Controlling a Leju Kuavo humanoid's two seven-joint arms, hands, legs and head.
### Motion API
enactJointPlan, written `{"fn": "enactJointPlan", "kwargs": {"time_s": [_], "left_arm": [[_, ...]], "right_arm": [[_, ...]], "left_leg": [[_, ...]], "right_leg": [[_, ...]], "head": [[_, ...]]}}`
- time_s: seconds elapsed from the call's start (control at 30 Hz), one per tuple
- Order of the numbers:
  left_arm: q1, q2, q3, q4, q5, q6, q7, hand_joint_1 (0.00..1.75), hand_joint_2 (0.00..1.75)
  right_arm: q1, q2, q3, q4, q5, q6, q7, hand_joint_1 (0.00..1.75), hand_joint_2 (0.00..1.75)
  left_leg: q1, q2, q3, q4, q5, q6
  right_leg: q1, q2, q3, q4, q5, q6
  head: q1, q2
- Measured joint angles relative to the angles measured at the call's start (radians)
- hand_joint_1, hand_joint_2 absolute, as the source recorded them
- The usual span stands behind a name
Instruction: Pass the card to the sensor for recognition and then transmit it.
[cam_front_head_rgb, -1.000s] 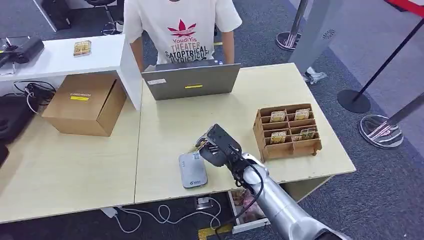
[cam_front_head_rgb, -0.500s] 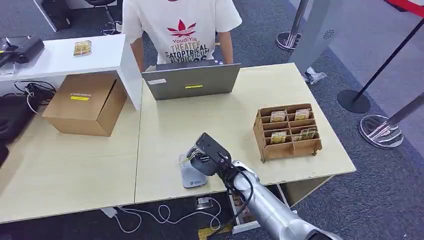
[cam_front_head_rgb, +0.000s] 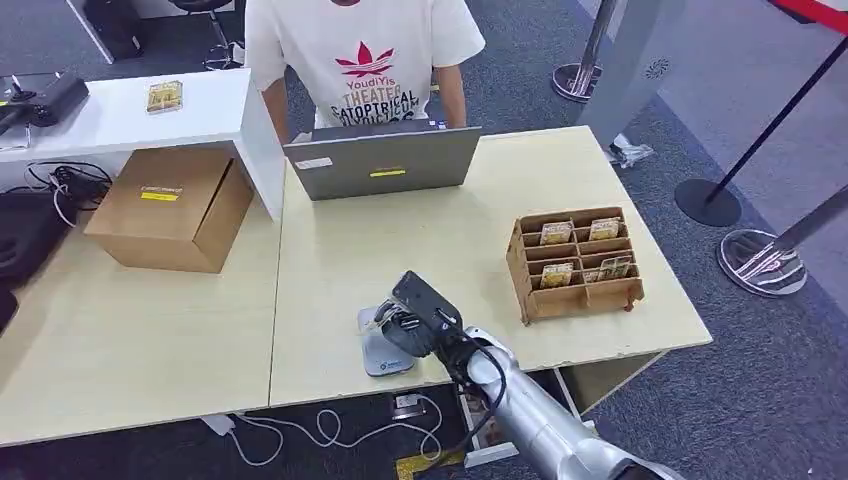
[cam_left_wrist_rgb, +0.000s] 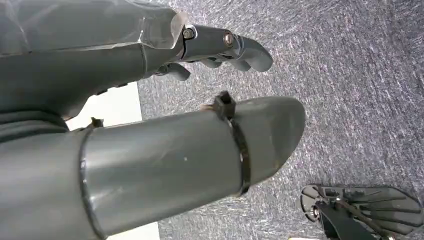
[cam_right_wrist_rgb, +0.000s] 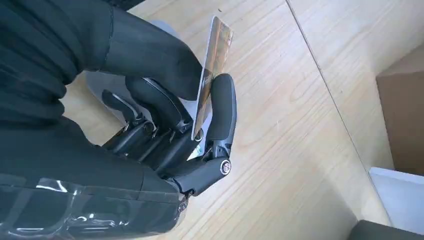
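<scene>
Right robot hand (cam_right_wrist_rgb: 165, 135) pinches card (cam_right_wrist_rgb: 212, 70) over sensor (cam_front_head_rgb: 378, 352); writing unreadable.

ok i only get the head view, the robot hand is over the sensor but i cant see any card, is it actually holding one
observer: yes. In the right wrist view the card is pinched between the thumb and a finger of the right robot hand.
operator: is it lying flat on the sensor
observer: no. It looks tilted up on its edge, and the grey sensor shows behind the fingers.
operator: and the left robot hand
observer: the left wrist view shows the left robot hand hanging over grey carpet, holding nothing.
</scene>
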Motion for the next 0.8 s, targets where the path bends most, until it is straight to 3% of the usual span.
{"fn": "enactJointPlan", "kwargs": {"time_s": [0.8], "left_arm": [[0.007,0.001,0.005,0.000,0.034,0.012,0.004,0.00,0.00]], "right_arm": [[-0.034,0.002,0.008,0.108,0.000,-0.011,-0.014,1.75,1.75]], "left_leg": [[0.000,0.000,0.000,0.000,0.000,0.000]], "right_leg": [[0.000,0.000,0.000,0.000,0.000,0.000]], "head": [[0.000,0.000]]}}
